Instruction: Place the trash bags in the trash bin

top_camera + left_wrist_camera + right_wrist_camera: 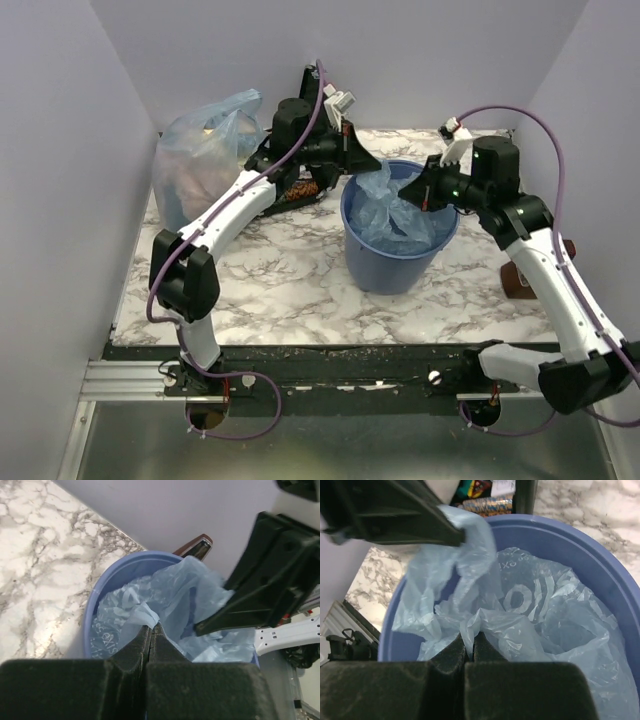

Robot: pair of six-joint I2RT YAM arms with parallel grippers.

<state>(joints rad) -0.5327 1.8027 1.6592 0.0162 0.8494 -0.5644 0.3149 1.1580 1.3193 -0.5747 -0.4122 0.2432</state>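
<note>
The blue trash bin [385, 268] stands mid-table, right of centre. The light-blue trash bag [395, 215] lies crumpled inside it, with one edge pulled up at the far left rim. My left gripper [368, 160] is shut on that raised edge above the rim; in the left wrist view the film [175, 595] is pinched at the fingertips [148, 630]. My right gripper [428, 190] is shut on another fold at the bin's right side; the right wrist view shows the film [545, 625] caught between the fingertips [459, 645] over the bin [600, 555].
A bulging clear bag [205, 150] stuffed with items stands at the back left. A dark case of snack packets [297, 188] lies behind the left arm. A brown object [520, 280] sits at the right table edge. White walls close in on three sides.
</note>
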